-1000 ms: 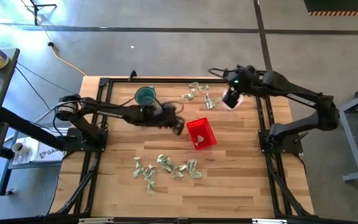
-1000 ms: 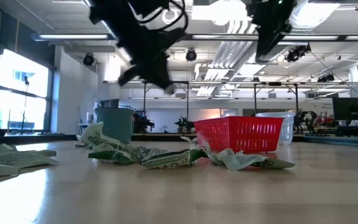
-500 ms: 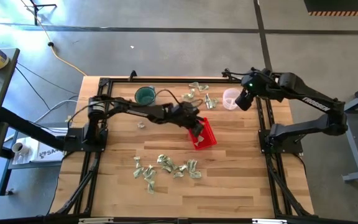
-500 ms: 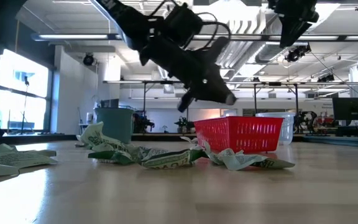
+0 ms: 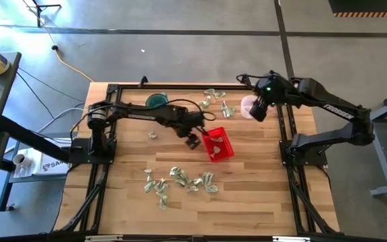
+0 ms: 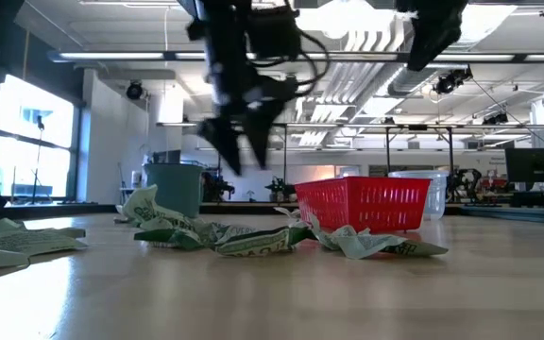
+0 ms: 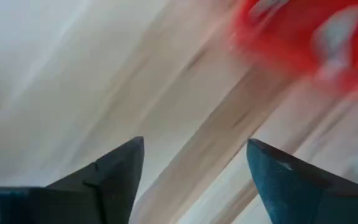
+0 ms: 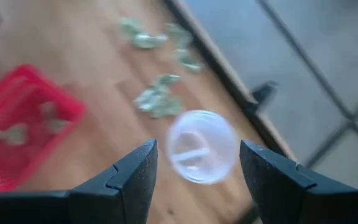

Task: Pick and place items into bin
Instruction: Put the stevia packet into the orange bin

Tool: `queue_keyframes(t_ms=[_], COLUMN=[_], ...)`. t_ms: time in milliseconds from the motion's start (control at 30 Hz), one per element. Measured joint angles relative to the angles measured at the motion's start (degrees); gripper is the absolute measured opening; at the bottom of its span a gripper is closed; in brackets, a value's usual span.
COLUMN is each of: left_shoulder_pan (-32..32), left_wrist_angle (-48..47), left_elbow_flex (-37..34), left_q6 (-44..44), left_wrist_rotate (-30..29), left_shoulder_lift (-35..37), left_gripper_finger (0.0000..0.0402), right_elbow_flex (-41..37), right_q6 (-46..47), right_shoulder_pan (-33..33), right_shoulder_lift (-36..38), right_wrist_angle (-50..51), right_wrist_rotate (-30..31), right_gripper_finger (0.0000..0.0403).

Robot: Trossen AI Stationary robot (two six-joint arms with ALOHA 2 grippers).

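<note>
The red bin (image 5: 218,144) stands at the table's middle, with a few pale items (image 8: 17,134) lying in it. My left gripper (image 5: 193,140) hangs open just left of the bin, above the table, fingers pointing down (image 6: 239,156) and nothing between them (image 7: 194,165). Several crumpled green-and-whitish items (image 5: 180,180) lie near the front edge, and more items (image 5: 212,101) lie at the back. One small piece (image 5: 152,134) lies left of the middle. My right gripper (image 5: 257,107) is open, high over the clear cup (image 8: 201,146).
A teal cup (image 5: 156,101) stands at the back left, close behind the left arm. The clear cup (image 5: 248,106) stands at the back right by the frame rail. Bare wood (image 5: 261,181) lies right of the front pile.
My left gripper went toward the table's right until it was over the bin. It opened there and has drawn back to the bin's left side. My right gripper has shifted a little toward the table's right edge, staying open.
</note>
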State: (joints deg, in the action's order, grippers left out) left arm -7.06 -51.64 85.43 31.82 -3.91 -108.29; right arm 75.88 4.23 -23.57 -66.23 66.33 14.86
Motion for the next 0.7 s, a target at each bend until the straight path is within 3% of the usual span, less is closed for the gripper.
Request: queue_keyframes(t_ms=[133, 367, 467, 567, 700], left_shoulder_pan=[0.8, 1.1, 0.3, 0.2, 0.9], left_wrist_angle=[-11.4, -24.8, -30.1, -27.5, -12.9], left_elbow_flex=[0.0, -2.7, -6.8, -12.7, -21.2], left_q6=[3.6, 4.3, 13.4, 25.6, 34.9], left_wrist_rotate=[-6.0, -7.0, -6.8, -5.1, -1.2], left_shoulder_lift=[1.9, 5.5, 6.7, 9.4, 14.5], left_gripper_finger=[0.0321, 0.0293, 0.0301, 0.0315, 0.0329], right_elbow_flex=[-5.4, -15.8, -18.5, -20.2, -20.9], right_q6=[0.2, 1.0, 1.9, 3.1, 3.0], right_shoulder_pan=[0.0, 0.9, 1.1, 1.1, 1.1], right_shoulder_lift=[-3.0, -5.1, -5.1, -5.1, -5.1], right_wrist_angle=[-3.9, -12.4, -14.5, -15.7, -17.2], right_wrist_rotate=[-5.1, -11.9, -12.2, -12.2, -12.0], right_gripper_finger=[0.0220, 0.0220, 0.0220, 0.0220, 0.0220])
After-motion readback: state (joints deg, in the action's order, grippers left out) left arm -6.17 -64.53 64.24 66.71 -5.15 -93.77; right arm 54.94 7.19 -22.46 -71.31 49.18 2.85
